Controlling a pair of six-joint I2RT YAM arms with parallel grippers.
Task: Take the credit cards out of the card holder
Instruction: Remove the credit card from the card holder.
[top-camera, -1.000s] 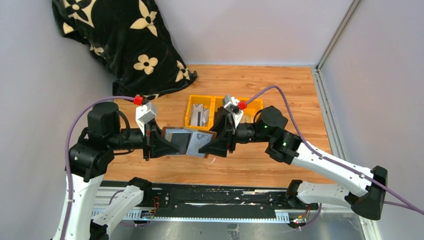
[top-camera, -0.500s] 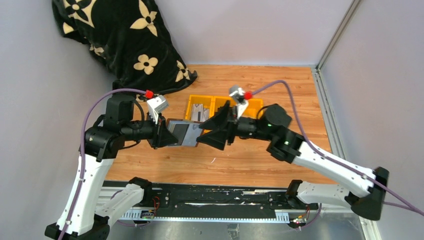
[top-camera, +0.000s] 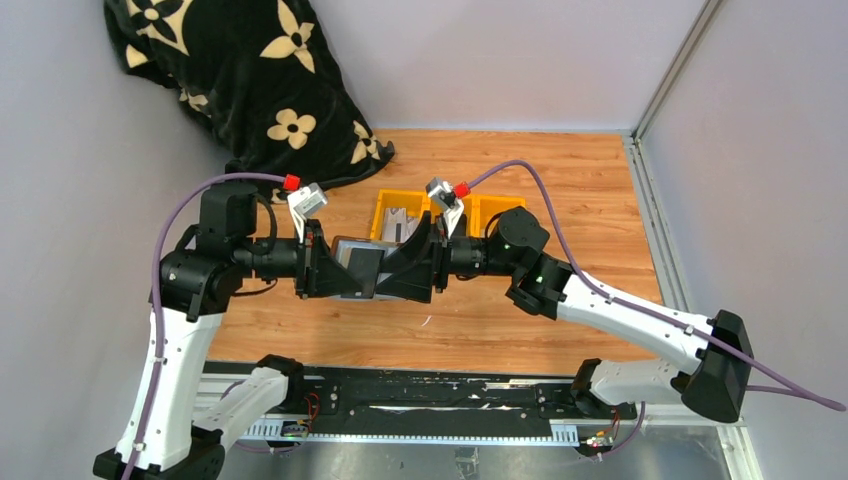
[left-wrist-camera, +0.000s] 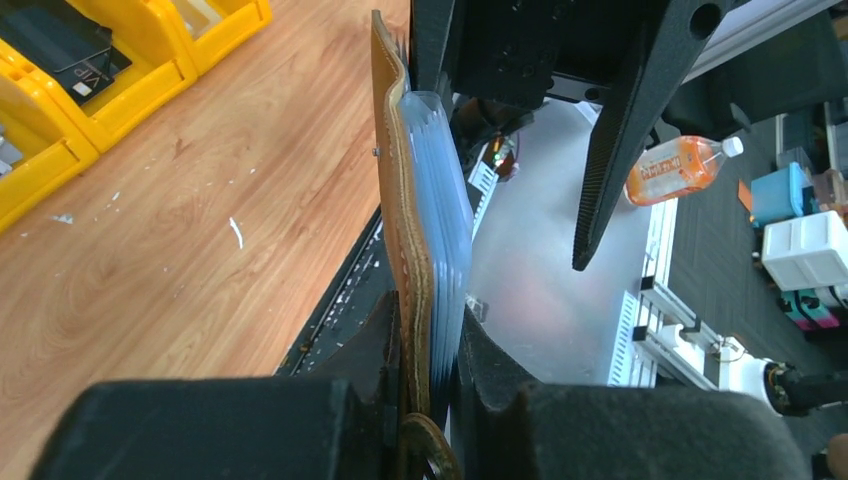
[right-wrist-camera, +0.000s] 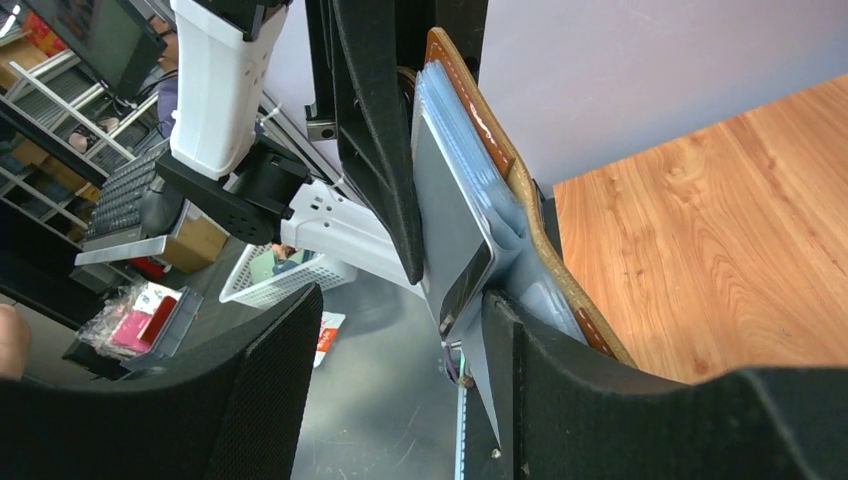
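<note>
The card holder (top-camera: 362, 262) hangs in the air between my two arms, brown leather outside (left-wrist-camera: 392, 190), blue-grey sleeves inside (left-wrist-camera: 447, 190). My left gripper (left-wrist-camera: 430, 335) is shut on its near edge; from above the same gripper (top-camera: 335, 272) sits at the holder's left side. A grey credit card (right-wrist-camera: 448, 215) lies flat in the sleeves, its lower corner poking out. My right gripper (right-wrist-camera: 400, 375) is open wide, its right finger (right-wrist-camera: 600, 400) against the holder's inner flap and its left finger (right-wrist-camera: 250, 400) well apart. From above, the right gripper (top-camera: 402, 272) straddles the holder's right end.
Three yellow bins (top-camera: 397, 237) stand on the wooden table just behind the holder, with cards lying in them (left-wrist-camera: 60, 45). A black blanket with cream flowers (top-camera: 240, 80) is heaped at the back left. Grey walls close in the table on the left, the back and the right.
The right gripper let go of the holder's right half, opened wide and came back left around the holder's end. The left arm turned the holder, which now looks folded narrower.
</note>
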